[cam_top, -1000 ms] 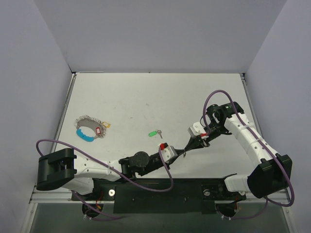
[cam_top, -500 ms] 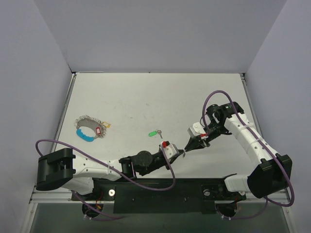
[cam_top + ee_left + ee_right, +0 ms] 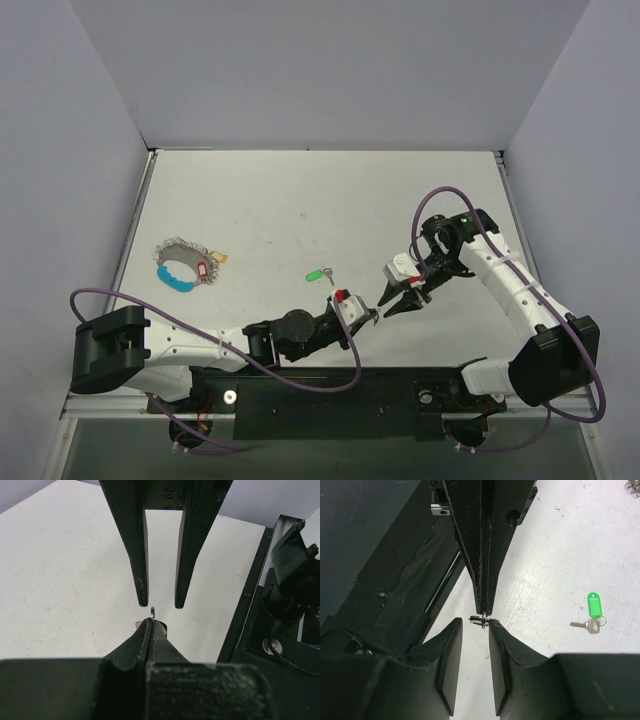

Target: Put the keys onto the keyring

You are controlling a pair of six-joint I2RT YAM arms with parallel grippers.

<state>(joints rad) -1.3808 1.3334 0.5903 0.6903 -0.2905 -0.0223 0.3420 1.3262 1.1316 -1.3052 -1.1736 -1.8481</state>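
Right wrist view: my left gripper pinches a small silver metal ring while my right gripper straddles it, jaws parted, a handoff I judge, next carrying it to the large silvery coiled-wire keyring, well apart.

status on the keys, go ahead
Left gripper shut on a small metal ring. Right gripper open, jaws flanking it. Green-tagged key loose on table, keyring far left. Nothing blocking.

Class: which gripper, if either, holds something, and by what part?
The left gripper pinches a tiny silver ring by its rim, at its very fingertips. The right gripper is open beside it, holding nothing.
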